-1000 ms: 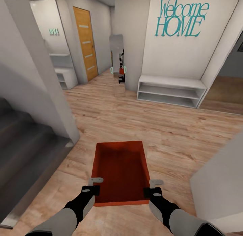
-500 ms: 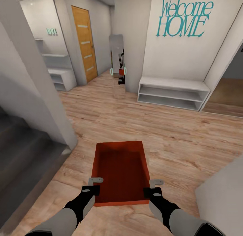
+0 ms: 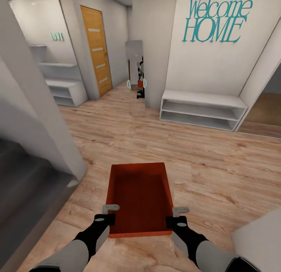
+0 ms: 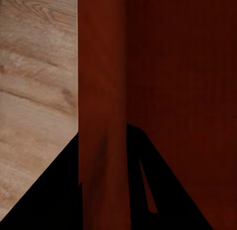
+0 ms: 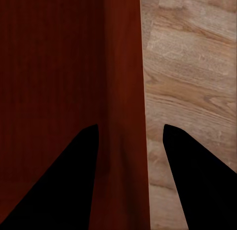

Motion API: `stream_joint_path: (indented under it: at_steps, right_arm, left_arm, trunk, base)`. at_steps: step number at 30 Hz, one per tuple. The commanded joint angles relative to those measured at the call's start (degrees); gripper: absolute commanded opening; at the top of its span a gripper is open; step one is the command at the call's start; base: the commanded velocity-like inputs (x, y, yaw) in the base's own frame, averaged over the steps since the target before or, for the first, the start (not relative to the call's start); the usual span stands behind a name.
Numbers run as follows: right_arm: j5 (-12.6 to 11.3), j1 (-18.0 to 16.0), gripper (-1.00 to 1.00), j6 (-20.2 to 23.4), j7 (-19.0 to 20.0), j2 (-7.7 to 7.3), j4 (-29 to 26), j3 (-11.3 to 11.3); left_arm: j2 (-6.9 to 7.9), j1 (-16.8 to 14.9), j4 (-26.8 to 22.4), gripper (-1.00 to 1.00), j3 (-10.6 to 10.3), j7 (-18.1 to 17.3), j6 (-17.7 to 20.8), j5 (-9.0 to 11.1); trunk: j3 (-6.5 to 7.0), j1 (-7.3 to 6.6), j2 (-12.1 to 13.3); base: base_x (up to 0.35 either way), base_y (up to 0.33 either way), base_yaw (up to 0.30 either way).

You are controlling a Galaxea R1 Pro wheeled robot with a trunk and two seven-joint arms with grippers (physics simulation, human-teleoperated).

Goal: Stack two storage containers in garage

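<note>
One orange-red storage container (image 3: 139, 198) hangs level above light wood-plank flooring, carried in front of me. My left gripper (image 3: 109, 215) is shut on its left side wall near the near corner, and my right gripper (image 3: 175, 217) is open around its right side wall. In the left wrist view the black fingers of the left gripper (image 4: 102, 136) straddle the thin wall (image 4: 103, 67), one inside the bin and one outside. The right wrist view shows the right gripper (image 5: 130, 128) straddling the opposite wall (image 5: 123, 67), with a gap between the wall and the outer finger. The bin is empty.
Dark grey stairs (image 3: 23, 178) and a white wall end (image 3: 43, 120) flank my left. A white wall corner (image 3: 261, 241) juts in at lower right. Ahead stand a low white shelf bench (image 3: 203, 108), a tall mirror (image 3: 136, 75), an orange wooden door (image 3: 95, 50) and white shelves (image 3: 64, 89).
The whole view has shifted as the camera advanced along the hallway; the left wall end and lower-right corner slid outward. The container and both grippers keep the same place.
</note>
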Motion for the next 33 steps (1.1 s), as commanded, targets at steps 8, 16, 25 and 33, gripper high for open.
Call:
stream_joint_path:
  at_steps: [8, 16, 25, 33]
  right_arm:
    - [0.2, -0.1, -1.00, -1.6, -0.1, -1.11, -0.4, -1.9]
    - [0.2, -0.1, -1.00, -1.6, -0.1, -1.12, -0.4, -1.9]
    - [0.2, -0.1, -1.00, -1.6, -0.1, -1.19, -0.4, -1.9]
    - [0.2, -0.1, -1.00, -1.6, -0.1, -1.13, -0.4, -1.9]
  left_arm:
    - [5.38, 0.0, -0.1, -1.00, 1.6, -4.2, 0.3, 2.8]
    - [5.46, 0.0, -0.1, -1.00, 1.6, -4.2, 0.3, 2.8]
    - [5.47, 0.0, -0.1, -1.00, 1.6, -4.2, 0.3, 2.8]
    - [5.47, 0.0, -0.1, -1.00, 1.6, -4.2, 0.3, 2.8]
  trunk:
    - [-0.10, 0.06, -0.1]
    - [-0.10, 0.06, -0.1]
    - [-0.10, 0.06, -0.1]
    - [-0.10, 0.06, -0.1]
  base:
    - [0.324, 0.000, 0.000]
    - [0.324, 0.000, 0.000]
    - [0.324, 0.000, 0.000]
    - [0.324, 0.000, 0.000]
